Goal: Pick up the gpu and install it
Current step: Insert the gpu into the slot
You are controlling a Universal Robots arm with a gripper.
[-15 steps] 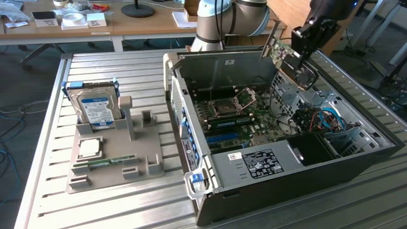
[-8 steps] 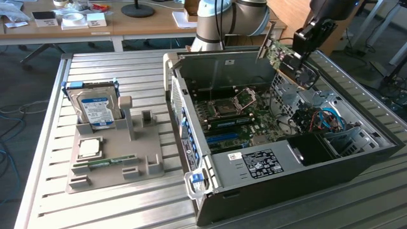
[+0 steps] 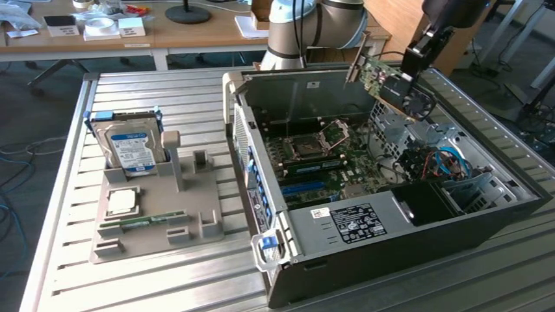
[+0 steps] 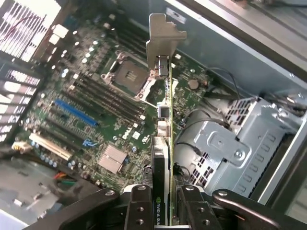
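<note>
While the thin, dark-and-green gpu card [image 3: 390,81] hangs clamped between the fingers of the black gripper [image 4: 168,208], it sits above the far side of the open black metal computer case [image 3: 390,253], clear of the green motherboard [image 4: 96,110] inside and not yet seated. Gripping the fan end probably leaves the bracket end free. Its long axis tilts, with the silver end bracket [image 4: 163,38] raised toward the case's rear wall.

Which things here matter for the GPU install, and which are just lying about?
In the job: gpu, held in the end effector; open computer case; motherboard.
Lying about: hard drive, processor chip, memory stick, all on the grey holder.
</note>
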